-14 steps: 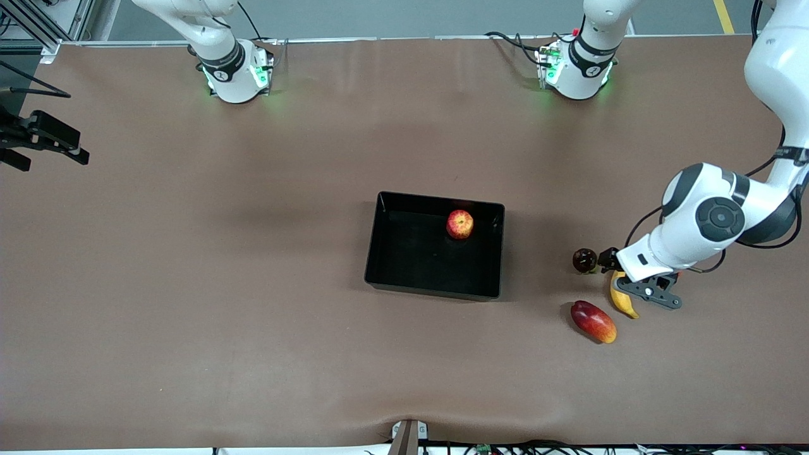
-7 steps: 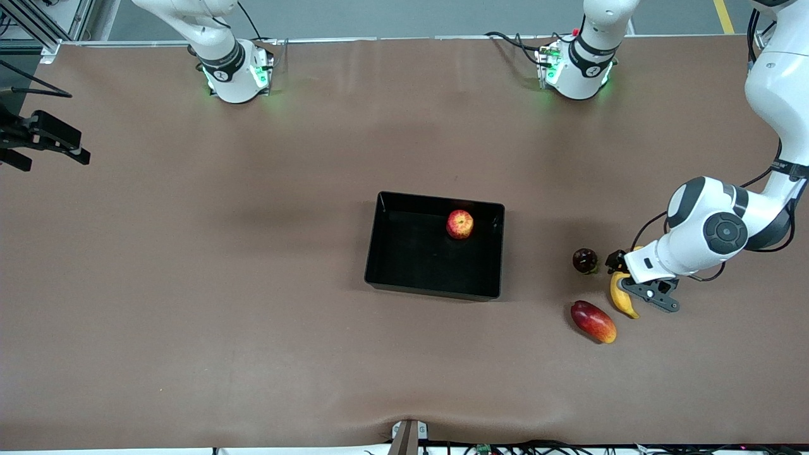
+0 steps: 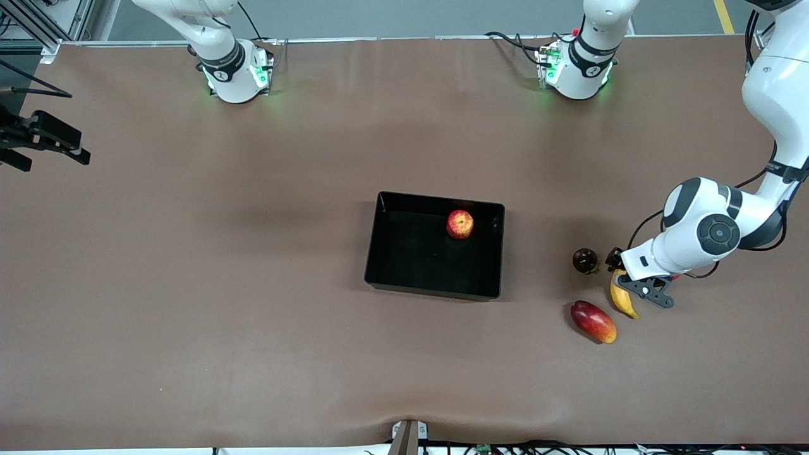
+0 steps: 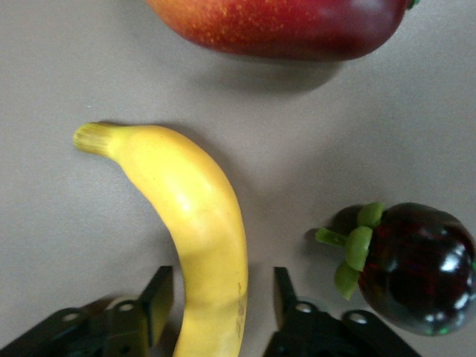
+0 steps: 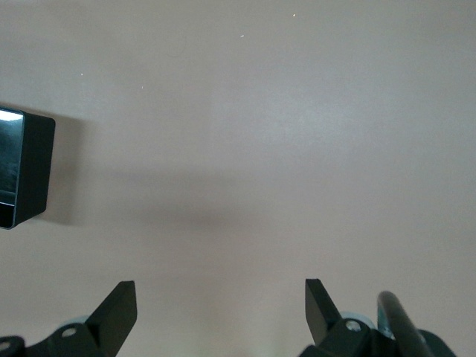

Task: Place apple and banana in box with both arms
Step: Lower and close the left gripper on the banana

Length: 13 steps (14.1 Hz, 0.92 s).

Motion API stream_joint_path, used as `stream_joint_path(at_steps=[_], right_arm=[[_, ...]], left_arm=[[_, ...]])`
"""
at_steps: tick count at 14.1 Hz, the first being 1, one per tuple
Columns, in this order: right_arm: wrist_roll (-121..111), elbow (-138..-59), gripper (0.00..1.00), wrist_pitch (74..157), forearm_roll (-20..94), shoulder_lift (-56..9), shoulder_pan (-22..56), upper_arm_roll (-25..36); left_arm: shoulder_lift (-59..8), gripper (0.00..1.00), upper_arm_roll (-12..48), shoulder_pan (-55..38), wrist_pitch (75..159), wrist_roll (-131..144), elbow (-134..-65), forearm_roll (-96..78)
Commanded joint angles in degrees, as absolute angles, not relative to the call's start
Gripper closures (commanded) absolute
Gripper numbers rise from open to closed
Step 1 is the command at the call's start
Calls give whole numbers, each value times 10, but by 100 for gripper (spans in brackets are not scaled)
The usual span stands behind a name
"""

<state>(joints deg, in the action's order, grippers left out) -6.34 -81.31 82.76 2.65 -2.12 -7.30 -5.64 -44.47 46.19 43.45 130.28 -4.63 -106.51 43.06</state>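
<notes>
The apple (image 3: 460, 224) lies in the black box (image 3: 436, 198), near the wall toward the left arm's end. The yellow banana (image 3: 622, 302) lies on the table toward the left arm's end from the box. My left gripper (image 3: 621, 279) is low over the banana's end farther from the front camera. In the left wrist view the left gripper (image 4: 223, 277) is open, with one finger on each side of the banana (image 4: 197, 216) and small gaps between. My right gripper (image 5: 221, 297) is open and empty above bare table, and a corner of the box (image 5: 26, 167) shows in its view.
A dark maroon round fruit (image 3: 584, 260) sits close beside the left gripper, toward the box; it also shows in the left wrist view (image 4: 420, 264). An oval red fruit with a yellow-orange tip (image 3: 593, 321) lies beside the banana, nearer the front camera.
The left arm's wrist and elbow have shifted a little while the gripper stayed over the banana's end. The fruits and the box have not moved.
</notes>
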Motion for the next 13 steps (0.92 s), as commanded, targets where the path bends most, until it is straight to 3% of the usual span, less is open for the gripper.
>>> stream_joint_path(at_steps=[1, 4, 9, 13], right_arm=[[-69, -810, 0, 829, 30, -22, -76, -60], [-69, -809, 0, 830, 31, -22, -76, -60], [-69, -809, 0, 830, 31, -23, -76, -59], [-69, -809, 0, 830, 31, -23, -76, -59]], left_arm=[[-457, 59, 459, 434, 1313, -48, -1065, 471], [-456, 100, 460, 437, 1312, -40, -1067, 471], [-430, 100, 530, 449, 1250, -31, -1056, 415], [-421, 100, 630, 459, 1096, -25, -988, 384]])
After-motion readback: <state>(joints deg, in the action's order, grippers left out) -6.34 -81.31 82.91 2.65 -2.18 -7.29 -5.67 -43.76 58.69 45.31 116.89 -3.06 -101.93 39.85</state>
